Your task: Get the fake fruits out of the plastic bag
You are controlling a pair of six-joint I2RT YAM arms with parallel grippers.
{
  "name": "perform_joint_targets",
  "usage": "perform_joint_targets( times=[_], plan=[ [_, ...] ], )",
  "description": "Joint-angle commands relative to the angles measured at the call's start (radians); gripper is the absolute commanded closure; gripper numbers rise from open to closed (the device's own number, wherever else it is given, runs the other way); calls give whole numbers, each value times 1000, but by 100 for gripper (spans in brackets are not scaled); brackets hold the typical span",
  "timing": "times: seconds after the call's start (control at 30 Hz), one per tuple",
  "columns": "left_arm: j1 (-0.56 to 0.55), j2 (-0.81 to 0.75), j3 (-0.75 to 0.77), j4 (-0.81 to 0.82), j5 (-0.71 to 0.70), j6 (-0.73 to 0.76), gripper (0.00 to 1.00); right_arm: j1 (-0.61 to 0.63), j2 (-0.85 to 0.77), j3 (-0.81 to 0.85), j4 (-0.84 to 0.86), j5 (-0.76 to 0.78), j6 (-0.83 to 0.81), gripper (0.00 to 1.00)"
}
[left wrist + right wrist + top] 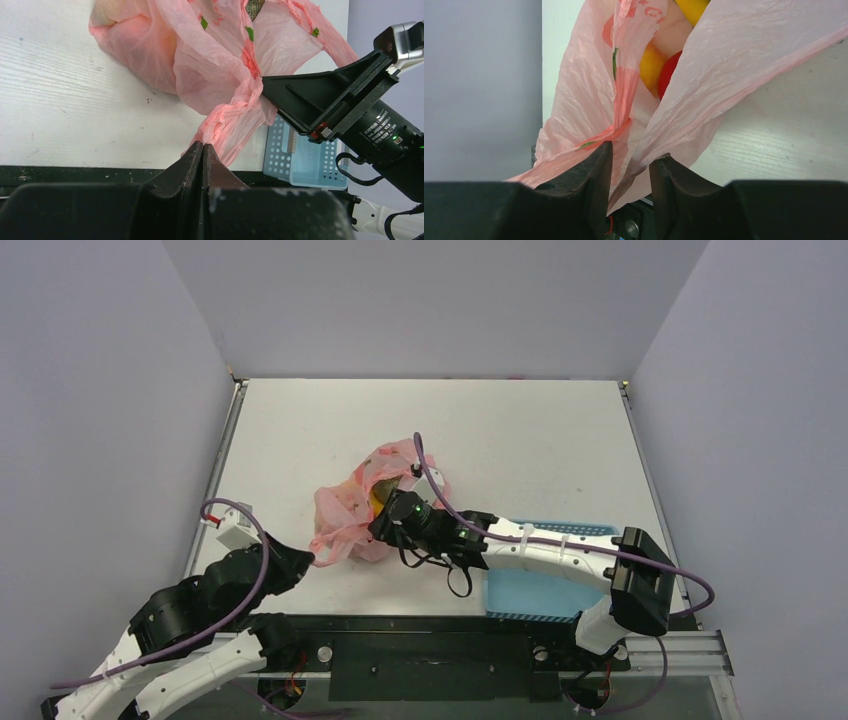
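Fake fruits sit inside the plastic bag, just past the right gripper. Its two fingers are a little apart. Pink plastic runs down between them, and I cannot tell if they squeeze it. The left gripper is closed tight on a twisted bit of the bag. That bit hangs right in front of it, close to the near edge of the table. Past both grippers the white table top stretches wide to the far wall. A blue basket sits behind the right gripper, under its arm. The right wrist view shows a red fruit and yellow ones in the bag's mouth. The left wrist view shows mostly pink plastic and the pinch.
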Motion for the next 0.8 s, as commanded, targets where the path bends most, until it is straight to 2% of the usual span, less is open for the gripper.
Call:
perform_joint_targets(
  times=[0.0, 0.13, 0.2, 0.3, 0.5, 0.6, 0.67, 0.77],
  plan=[
    [2, 2, 48, -25, 21, 22, 100, 19, -20, -15, 19, 45, -46, 72],
    [2, 3, 51, -46, 25, 26, 100, 19, -31, -8, 36, 12, -123, 63],
    [2, 0, 51, -56, 28, 20, 100, 16, -45, -11, 44, 9, -139, 54],
    [2, -9, 48, -62, 32, 9, 100, 7, -70, -22, 53, 5, -149, 50],
    [2, -17, 32, -57, 68, -3, 100, 1, -123, -71, 105, -9, -184, 49],
    [2, -20, 27, -64, 71, -5, 100, 1, -142, -93, 120, -18, -180, 44],
    [2, -22, 25, -60, 73, -6, 100, 1, -144, -110, 138, -25, -177, 46],
    [2, -22, 25, -46, 85, -3, 100, 0, -122, -126, 173, -51, -162, 60]
  ],
)
